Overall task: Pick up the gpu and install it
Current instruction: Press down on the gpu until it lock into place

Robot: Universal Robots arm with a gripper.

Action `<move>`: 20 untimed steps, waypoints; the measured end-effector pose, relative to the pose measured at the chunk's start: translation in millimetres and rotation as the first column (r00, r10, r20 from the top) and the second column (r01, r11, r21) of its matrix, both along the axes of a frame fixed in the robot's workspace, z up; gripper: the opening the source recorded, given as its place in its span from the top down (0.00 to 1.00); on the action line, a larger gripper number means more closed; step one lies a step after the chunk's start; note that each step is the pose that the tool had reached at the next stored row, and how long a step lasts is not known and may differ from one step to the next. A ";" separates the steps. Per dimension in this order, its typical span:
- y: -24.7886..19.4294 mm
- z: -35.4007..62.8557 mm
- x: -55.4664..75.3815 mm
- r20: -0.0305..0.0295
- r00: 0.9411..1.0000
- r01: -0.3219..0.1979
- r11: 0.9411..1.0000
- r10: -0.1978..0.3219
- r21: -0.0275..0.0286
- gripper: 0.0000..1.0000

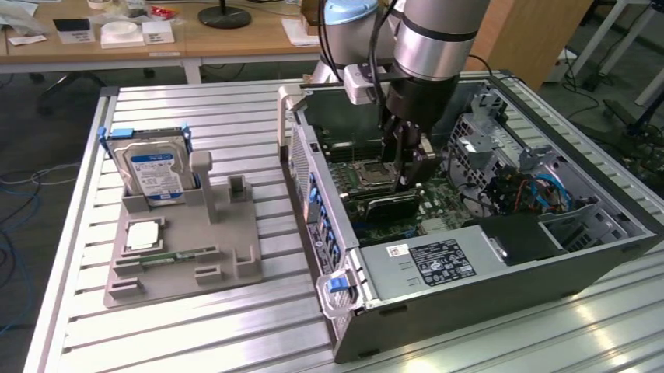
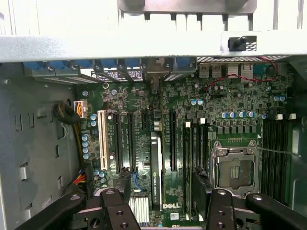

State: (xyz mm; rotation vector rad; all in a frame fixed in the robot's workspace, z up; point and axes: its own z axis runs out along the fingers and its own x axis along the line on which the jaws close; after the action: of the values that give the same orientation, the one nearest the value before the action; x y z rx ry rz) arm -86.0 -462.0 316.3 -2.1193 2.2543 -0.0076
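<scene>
Now, with your gripper spread empty above the gpu standing edge-up in its motherboard slot (seemingly seated), you should keep the jaws clear of neighbouring slots.

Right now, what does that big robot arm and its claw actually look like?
The arm is a thick silver metal tube with a black band and pale blue joint caps. Black cables run down it. Below hangs a black gripper with dark, blocky fingers, bolted with round screws.
</scene>
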 end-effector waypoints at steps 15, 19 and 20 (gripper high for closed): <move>0.0 0.0 0.0 0.000 1.000 0.000 1.000 0.000 0.000 0.62; 0.0 0.0 0.0 0.000 1.000 0.000 1.000 0.000 0.000 0.74; 0.0 0.0 0.0 0.000 1.000 0.000 1.000 0.000 0.000 0.80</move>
State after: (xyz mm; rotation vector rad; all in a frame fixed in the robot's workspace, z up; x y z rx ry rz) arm -86.0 -462.0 316.3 -2.1194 2.2544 -0.0076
